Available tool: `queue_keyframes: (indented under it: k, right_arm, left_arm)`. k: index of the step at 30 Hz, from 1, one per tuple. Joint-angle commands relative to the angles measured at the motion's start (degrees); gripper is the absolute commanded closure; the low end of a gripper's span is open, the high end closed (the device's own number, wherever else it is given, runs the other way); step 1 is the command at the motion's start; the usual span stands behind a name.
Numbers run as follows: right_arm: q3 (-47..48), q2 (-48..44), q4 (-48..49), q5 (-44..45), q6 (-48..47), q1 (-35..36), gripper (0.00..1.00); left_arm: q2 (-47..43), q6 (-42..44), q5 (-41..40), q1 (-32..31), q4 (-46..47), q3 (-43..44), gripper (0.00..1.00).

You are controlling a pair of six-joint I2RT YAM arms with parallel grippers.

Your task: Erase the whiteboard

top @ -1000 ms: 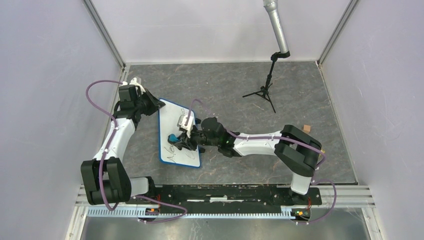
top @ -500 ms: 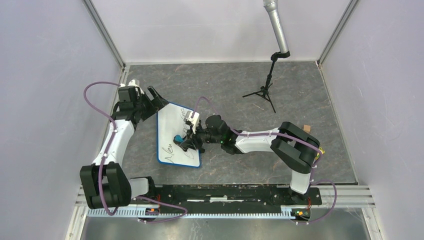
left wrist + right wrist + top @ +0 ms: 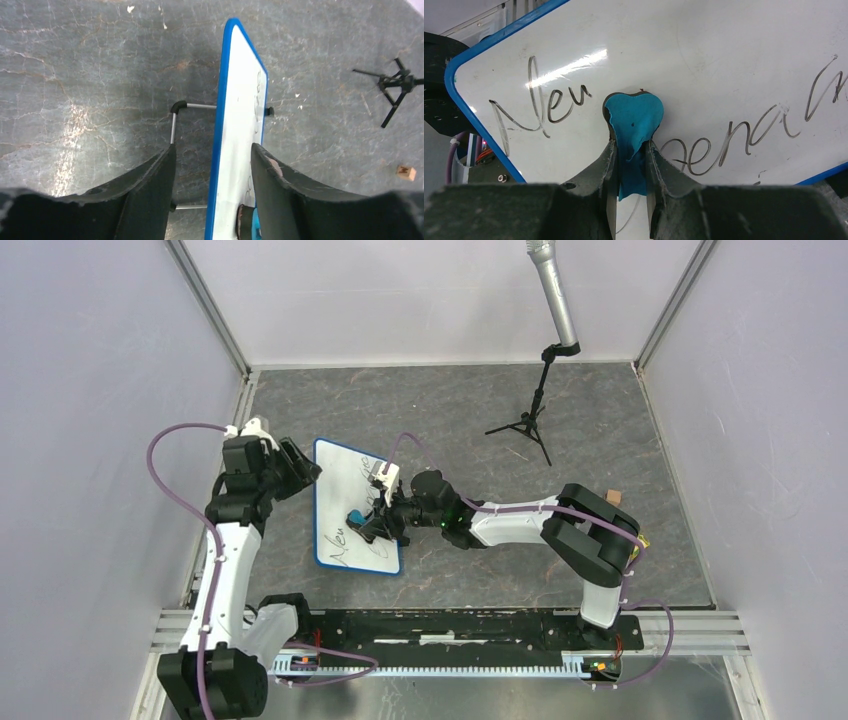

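The whiteboard (image 3: 338,490) stands tilted on the floor left of centre, blue-rimmed, with black handwriting on its lower half. My right gripper (image 3: 367,524) is shut on a small blue eraser (image 3: 355,516). In the right wrist view the eraser (image 3: 634,120) presses flat against the whiteboard (image 3: 724,65) between two written words, held by the right gripper (image 3: 630,145). My left gripper (image 3: 300,466) is at the board's upper left edge. In the left wrist view the left gripper (image 3: 212,147) is open and straddles the whiteboard (image 3: 240,115) rim with a gap on both sides.
A microphone on a black tripod (image 3: 527,425) stands at the back right. A small wooden block (image 3: 612,497) lies beside the right arm's elbow. The board's wire stand (image 3: 175,125) sticks out behind it. Lilac walls close in the grey floor on three sides.
My left gripper let go of the board's far corner, opened and drew back toward the left. The right gripper slid the eraser a little to the right, then held still.
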Motion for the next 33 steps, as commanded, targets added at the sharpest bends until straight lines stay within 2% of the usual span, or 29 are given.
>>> queue_keyframes:
  k: [1,6,11,15,19,25,33]
  right_arm:
    - [0.80,-0.26,2.57,0.16,0.88,0.64,0.95]
    - [1.03,-0.13,1.25,0.95,-0.08,0.64,0.95]
    - [2.23,0.34,-0.32,0.84,-0.81,1.04,0.95]
    - [4.84,0.67,-3.01,1.70,-2.73,2.57,0.95]
    - [9.44,1.69,-6.61,1.72,-4.09,4.93,0.95]
    - [11.47,1.53,-4.31,0.52,-2.25,8.83,0.95]
    - [3.05,2.20,1.98,3.23,3.68,5.73,0.95]
  left_arm:
    - [-0.17,3.73,3.70,-0.10,-1.43,-2.04,0.42]
    - [-1.08,3.85,6.16,-0.16,-1.12,-3.86,0.55]
    - [-1.12,4.26,7.85,-0.26,0.20,-4.87,0.81]
    - [-0.78,4.25,9.02,-0.41,1.48,-5.60,0.90]
    - [-1.14,4.25,9.59,-0.62,2.33,-6.14,0.95]
    - [-1.99,3.95,9.14,-0.95,3.05,-6.67,0.98]
    - [-2.01,3.90,8.22,-1.00,3.01,-6.68,0.98]
